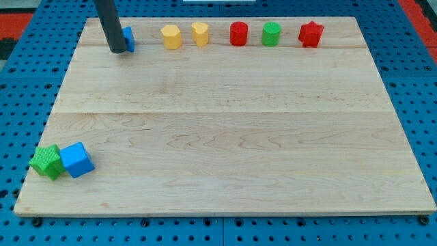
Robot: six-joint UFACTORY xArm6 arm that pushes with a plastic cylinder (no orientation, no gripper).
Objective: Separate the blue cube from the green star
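Table [225, 123]: pale wooden board of glued planks, visible grain, lying on a blue perforated base [20, 82].

Tool: plain dark cylindrical rod, matte, with no jaws to open or close, so it holds nothing. My tip [117, 50] rests on the wood at the view's top left, touching the left side of a small blue block [128, 37], whose shape is partly hidden behind the rod.

Blue cube [76, 160]: bright blue, flat-faced, sharp-edged, turned slightly askew, at the view's bottom left corner.

Green star [46, 162]: ridged green, pointed outline, pressed against the blue cube's left side. The pair lies well apart from my tip.

Top row, from the view's left to right, spaced apart:
- yellow block [171, 37], faceted, roughly hexagonal;
- yellow block [200, 33], rounded, lobed;
- red cylinder [238, 33], smooth-sided;
- green cylinder [271, 33], smooth-sided;
- red star [311, 34], pointed.

All blocks look like matte moulded plastic.
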